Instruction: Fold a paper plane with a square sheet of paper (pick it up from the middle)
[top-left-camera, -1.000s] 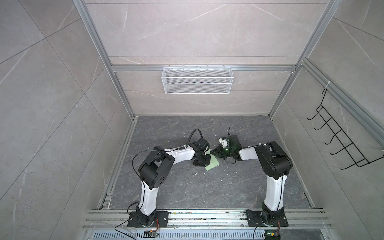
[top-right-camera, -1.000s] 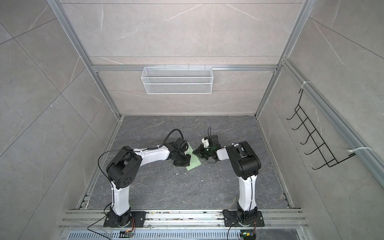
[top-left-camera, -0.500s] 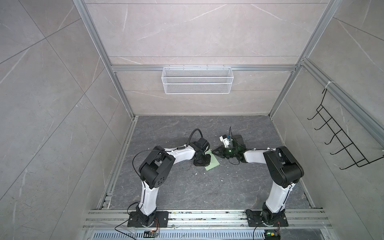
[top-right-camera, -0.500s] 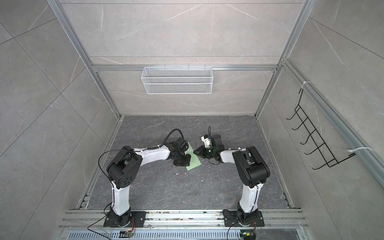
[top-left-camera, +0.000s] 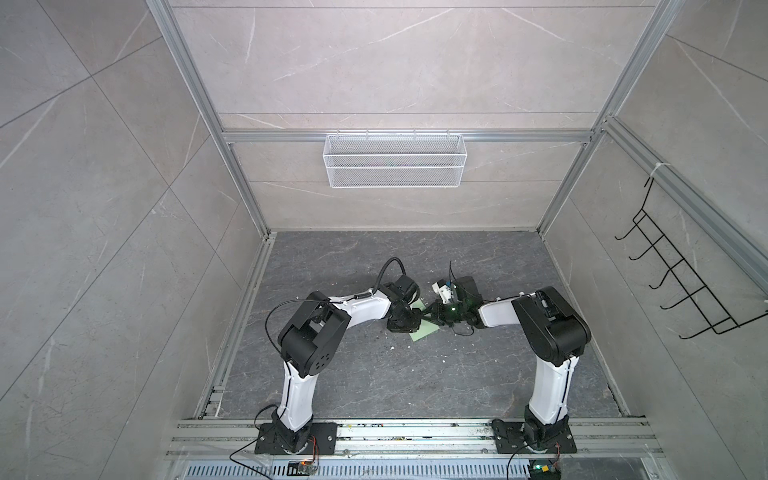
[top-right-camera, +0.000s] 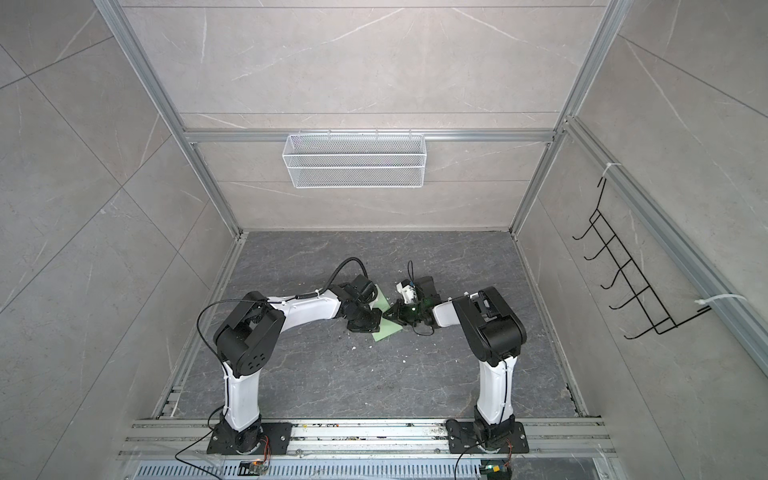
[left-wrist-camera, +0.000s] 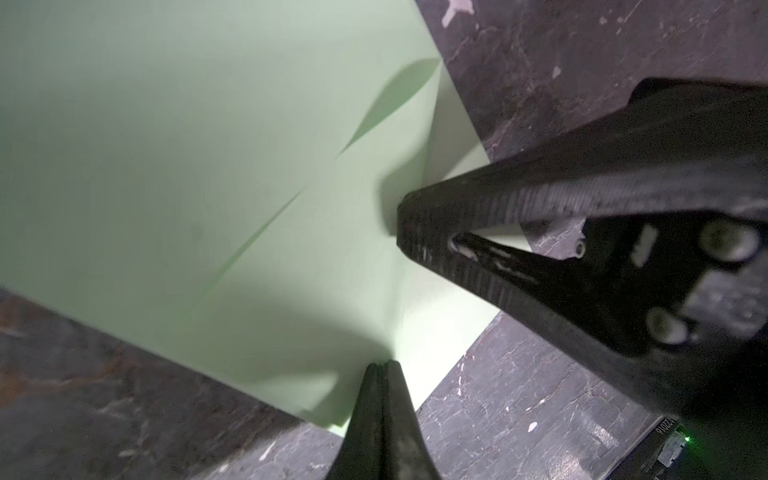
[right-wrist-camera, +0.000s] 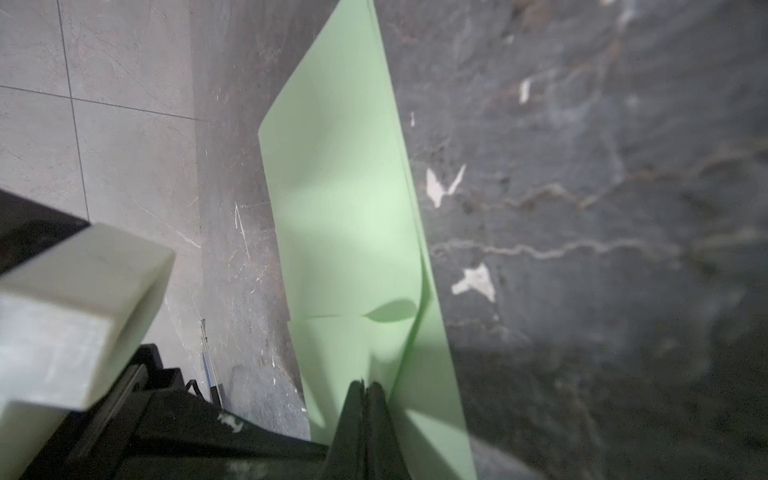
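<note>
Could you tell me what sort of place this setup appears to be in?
Probably a robot test cell, not a real room: a left arm and right arm bolted to a rail, an aluminium frame holding tile-look panels, and a wire basket and hook rack on the walls.

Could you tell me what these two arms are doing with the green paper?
Both arms are working on the square sheet of paper, pale green, lying on the dark table between them. The left gripper and the right gripper are both shut, with their tips down on the sheet near one edge. The paper shows a crease and a slightly raised layer, but it is not a plane yet; the folding looks to be at an early stage.
</note>
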